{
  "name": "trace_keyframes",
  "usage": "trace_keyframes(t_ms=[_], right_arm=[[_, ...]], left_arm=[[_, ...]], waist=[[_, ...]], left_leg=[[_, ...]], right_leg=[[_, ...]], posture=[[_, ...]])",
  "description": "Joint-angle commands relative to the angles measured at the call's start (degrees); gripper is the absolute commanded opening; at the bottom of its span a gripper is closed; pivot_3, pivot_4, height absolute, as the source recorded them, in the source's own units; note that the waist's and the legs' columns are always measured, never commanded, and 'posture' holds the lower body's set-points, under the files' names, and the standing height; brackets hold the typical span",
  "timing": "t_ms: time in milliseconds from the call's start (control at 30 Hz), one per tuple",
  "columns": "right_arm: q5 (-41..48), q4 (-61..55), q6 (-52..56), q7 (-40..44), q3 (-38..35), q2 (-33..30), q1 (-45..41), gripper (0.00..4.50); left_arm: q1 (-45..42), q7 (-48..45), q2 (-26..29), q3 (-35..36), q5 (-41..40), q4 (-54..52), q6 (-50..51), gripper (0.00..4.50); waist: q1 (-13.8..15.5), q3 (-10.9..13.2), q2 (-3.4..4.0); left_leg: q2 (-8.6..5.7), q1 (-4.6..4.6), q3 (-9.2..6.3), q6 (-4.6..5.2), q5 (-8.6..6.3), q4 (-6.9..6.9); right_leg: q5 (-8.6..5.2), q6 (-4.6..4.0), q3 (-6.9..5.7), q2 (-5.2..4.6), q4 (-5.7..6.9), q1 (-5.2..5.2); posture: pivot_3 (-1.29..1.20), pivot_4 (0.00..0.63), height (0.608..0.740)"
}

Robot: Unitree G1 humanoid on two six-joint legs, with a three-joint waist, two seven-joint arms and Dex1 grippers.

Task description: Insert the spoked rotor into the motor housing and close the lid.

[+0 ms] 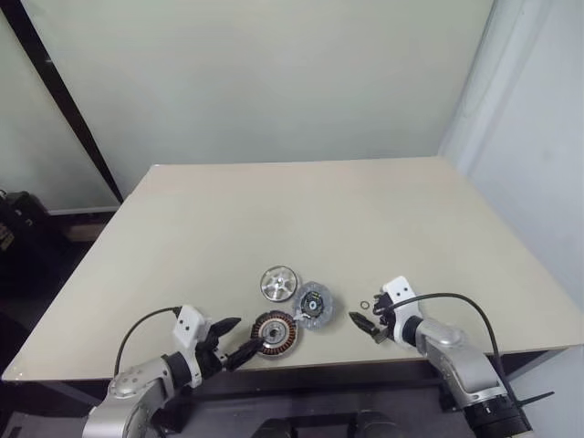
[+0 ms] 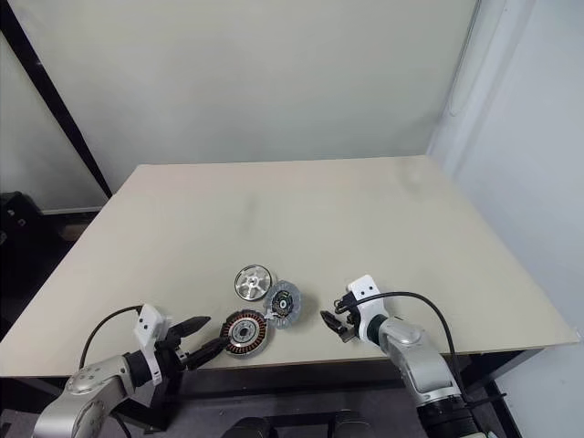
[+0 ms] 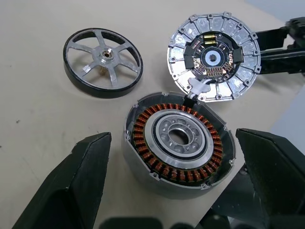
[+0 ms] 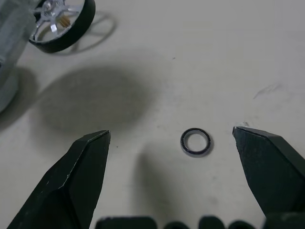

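Left gripper (image 1: 239, 339) sits at the desk's (image 1: 301, 201) near edge, fingers spread wide and grasping nothing, the motor housing (image 1: 275, 333) just ahead of them — in the left wrist view it lies between the two tips, untouched. Behind the housing lies the spoked rotor (image 1: 278, 283), flat and apart from it. Beside the rotor, the lid (image 1: 313, 304) lies open, joined to the housing's rim by a short white link. Further right a small black ring (image 1: 364, 305) rests on bare desk, then the right gripper (image 1: 367, 325), fingers also released and empty, tips just short of the ring.

Step in hand looks like reaching for the ring; the rotor is best taken by its rim, kept level, hub centred over the housing's hollow before lowering; the lid's link leaves little slack.

Left wrist view shows copper windings, the bearing bore and the lid's circuitry, too small from the head. Right wrist view shows the ring lying between the open fingers.
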Motion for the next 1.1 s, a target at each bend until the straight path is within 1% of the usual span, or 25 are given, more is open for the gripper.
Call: trace_keyframes(t_ms=[33,633,667,700,733,933,967,1000,1100], right_arm=[[-0.8,1.0,-1.3,-0.6,-0.3,0.3,-2.2,4.48],[-1.5,7.9,-2.8,-1.6,-0.3,2.5,-5.2,4.48],[-1.5,8.1,-2.8,-1.6,-0.3,2.5,-5.3,4.12],[-1.6,8.1,-2.6,-1.6,-0.2,2.4,-5.2,3.9],[-1.6,8.2,-2.5,-1.6,-0.2,2.4,-5.2,3.56],[-1.8,7.4,-2.0,-1.4,-0.2,1.7,-4.5,1.41],[-1.8,7.3,-2.0,-1.4,-0.2,1.6,-4.5,1.0],[-1.8,7.2,-2.1,-1.4,-0.3,1.6,-4.3,0.72],[-1.9,7.1,-2.2,-1.7,-0.5,1.5,-4.2,0.72]], left_arm=[[-1.3,-0.8,0.2,0.5,-0.5,-0.7,-1.3,4.5],[-1.2,-3.1,2.0,-1.1,1.8,-0.5,-2.2,4.5],[-1.2,-3.2,2.1,-1.1,1.9,-0.4,-2.2,4.5],[-1.2,-3.3,2.1,-1.2,2.1,-0.5,-2.3,4.5],[-1.2,-3.3,2.1,-1.2,2.2,-0.5,-2.3,4.5],[-1.2,-3.5,2.0,-1.2,2.7,-0.4,-2.7,4.5],[-1.2,-3.5,2.0,-1.2,2.7,-0.4,-2.7,4.5],[-1.2,-3.5,2.0,-1.2,2.8,-0.3,-2.8,4.5],[-1.5,-3.7,2.0,-1.5,3.0,0.0,-3.0,4.5]], waist=[[0.0,0.0,-0.01],[0.0,0.0,-0.01],[0.0,0.0,-0.01],[0.0,0.0,-0.01],[0.0,0.0,-0.01],[0.0,0.0,-0.01],[0.0,0.0,-0.01],[0.0,0.0,-0.01],[0.0,0.0,-0.01]], left_leg=[[0.0,0.0,0.01,0.0,0.0,0.0],[0.03,0.06,0.02,0.03,0.0,-0.03],[0.03,0.05,0.01,0.03,0.0,-0.03],[0.03,0.05,0.01,0.03,0.0,-0.04],[0.03,0.05,0.01,0.04,0.0,-0.04],[0.03,0.07,0.02,0.05,0.0,-0.08],[0.03,0.07,0.01,0.05,0.0,-0.08],[0.03,0.08,0.01,0.05,0.0,-0.08],[0.03,0.09,0.01,0.05,0.0,-0.08]], right_leg=[[0.0,0.0,0.0,0.0,0.0,0.0],[0.0,0.0,0.02,0.05,0.03,0.03],[0.0,0.0,0.02,0.05,0.03,0.02],[0.0,0.0,0.02,0.05,0.03,0.02],[0.0,0.0,0.02,0.05,0.03,0.02],[0.0,0.0,0.02,0.06,0.03,0.02],[0.0,0.0,0.02,0.06,0.03,0.02],[0.0,0.0,0.02,0.06,0.03,0.02],[0.0,0.0,0.02,0.06,0.03,0.03]], posture=[[0.0,0.0,0.74],[0.0,0.0,0.74],[0.0,0.0,0.74],[0.0,0.0,0.74],[0.0,0.0,0.74],[0.0,0.0,0.74],[0.0,0.0,0.74],[0.0,0.0,0.74],[0.0,0.0,0.74]])
